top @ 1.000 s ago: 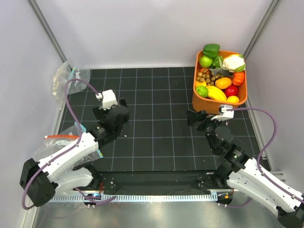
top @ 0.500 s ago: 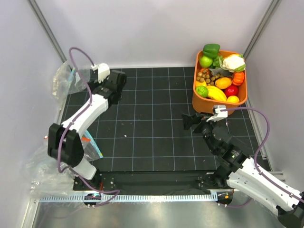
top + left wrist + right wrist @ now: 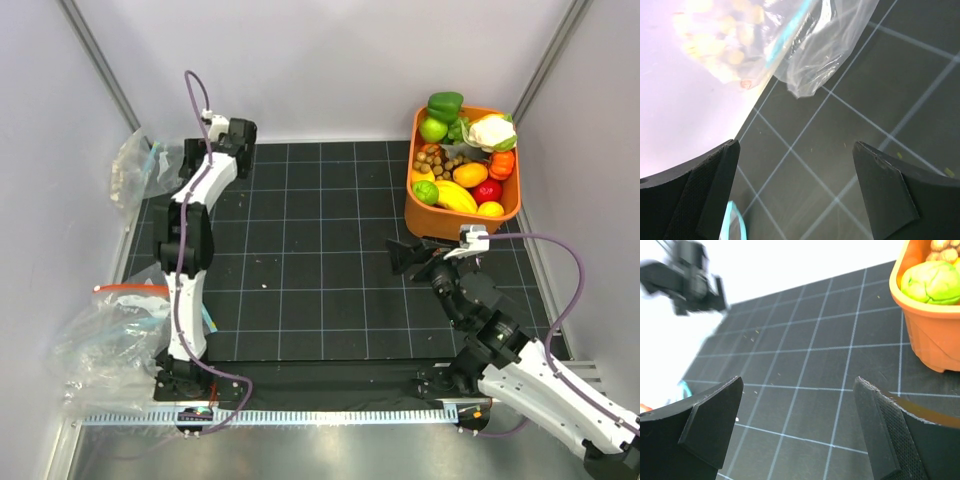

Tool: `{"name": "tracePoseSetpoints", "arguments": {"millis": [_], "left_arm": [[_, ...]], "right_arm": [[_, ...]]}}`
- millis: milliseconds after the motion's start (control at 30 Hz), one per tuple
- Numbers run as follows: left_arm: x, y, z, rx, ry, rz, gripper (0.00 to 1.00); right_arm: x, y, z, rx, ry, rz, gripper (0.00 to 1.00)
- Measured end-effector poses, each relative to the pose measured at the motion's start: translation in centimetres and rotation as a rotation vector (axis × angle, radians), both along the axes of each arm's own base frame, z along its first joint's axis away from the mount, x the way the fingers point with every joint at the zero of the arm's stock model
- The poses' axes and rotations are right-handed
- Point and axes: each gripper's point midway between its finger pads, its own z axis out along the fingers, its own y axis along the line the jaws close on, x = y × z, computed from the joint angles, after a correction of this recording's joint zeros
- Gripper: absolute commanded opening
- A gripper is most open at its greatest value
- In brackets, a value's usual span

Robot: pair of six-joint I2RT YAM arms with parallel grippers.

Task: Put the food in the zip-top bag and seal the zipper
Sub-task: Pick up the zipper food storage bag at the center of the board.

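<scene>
The food lies in the orange basket (image 3: 412,215) at the far right: a round lime-green fruit (image 3: 426,191) and an oval orange-yellow fruit (image 3: 470,174). The lime-green fruit also shows in the right wrist view (image 3: 930,282). A clear zip-top bag (image 3: 168,160) with a teal zipper (image 3: 790,35) lies in the far left corner, against a bag of whitish pieces (image 3: 725,30). My left gripper (image 3: 192,155) is open and empty just right of it, over bare mat (image 3: 800,200). My right gripper (image 3: 410,255) is open and empty, near the basket's near left side (image 3: 800,430).
The basket also holds a white cauliflower (image 3: 492,130), a dark green bell pepper (image 3: 445,103), nuts and other toy fruit. A heap of clear bags, one with a red-orange strip (image 3: 125,290), lies at the near left. Another teal strip (image 3: 205,318) shows beside the left arm.
My left arm has swung from the mid-left of the mat out to the far left corner, up to the bags. My right gripper has hardly moved.
</scene>
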Motion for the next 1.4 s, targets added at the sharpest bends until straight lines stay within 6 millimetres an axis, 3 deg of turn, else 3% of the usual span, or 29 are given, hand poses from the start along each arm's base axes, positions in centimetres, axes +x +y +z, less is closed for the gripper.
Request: {"name": "tracePoseSetpoints", "arguments": {"millis": [233, 367, 467, 533, 567, 633, 667, 833, 967, 1067, 1167, 1300, 1400], "left_arm": [[4.9, 4.4, -7.2, 0.073, 0.158, 0.044, 1.0], [5.4, 6.3, -9.7, 0.096, 0.212, 0.065, 1.0], [5.4, 7.8, -10.5, 0.11, 0.232, 0.091, 0.97], [5.6, 8.7, -10.7, 0.114, 0.222, 0.115, 0.78], [5.5, 9.0, -10.9, 0.106, 0.222, 0.121, 0.45], [5.3, 9.5, -11.3, 0.073, 0.208, 0.133, 0.07], [5.1, 9.8, -11.5, 0.054, 0.204, 0.139, 0.0], [3.6, 9.7, -11.6, 0.003, 0.218, 0.143, 0.0], [4.1, 5.8, -8.7, 0.008, 0.179, 0.078, 0.0], [4.9, -0.2, -5.4, -0.021, 0.115, -0.039, 0.0], [4.8, -7.9, -1.5, -0.128, 0.028, -0.199, 0.0], [1.8, -16.3, 3.6, -0.373, -0.063, -0.394, 0.0], [-1.4, -18.6, 6.1, -0.585, -0.104, -0.475, 0.0]], "right_arm": [[-0.6, -0.2, 1.3, 0.063, -0.027, 0.008, 1.0], [-0.9, -0.1, 1.5, 0.083, -0.028, 0.022, 1.0], [-1.1, -0.1, 1.8, 0.101, -0.036, 0.03, 1.0], [-1.2, -0.2, 2.1, 0.113, -0.042, 0.031, 1.0], [-1.3, -0.2, 2.1, 0.115, -0.043, 0.03, 1.0], [-1.3, -0.3, 2.3, 0.119, -0.047, 0.031, 1.0], [-1.4, -0.4, 2.3, 0.122, -0.05, 0.03, 1.0], [-1.5, -0.5, 2.5, 0.127, -0.056, 0.029, 1.0], [-1.5, -0.6, 2.4, 0.123, -0.055, 0.025, 1.0], [-1.2, -0.6, 1.9, 0.11, -0.046, 0.014, 1.0], [-0.9, -0.6, 1.3, 0.087, -0.032, 0.002, 1.0], [-0.6, -0.7, 0.7, 0.063, -0.02, -0.014, 1.0], [-0.4, -1.0, 0.6, 0.053, -0.019, -0.032, 1.0]]}}
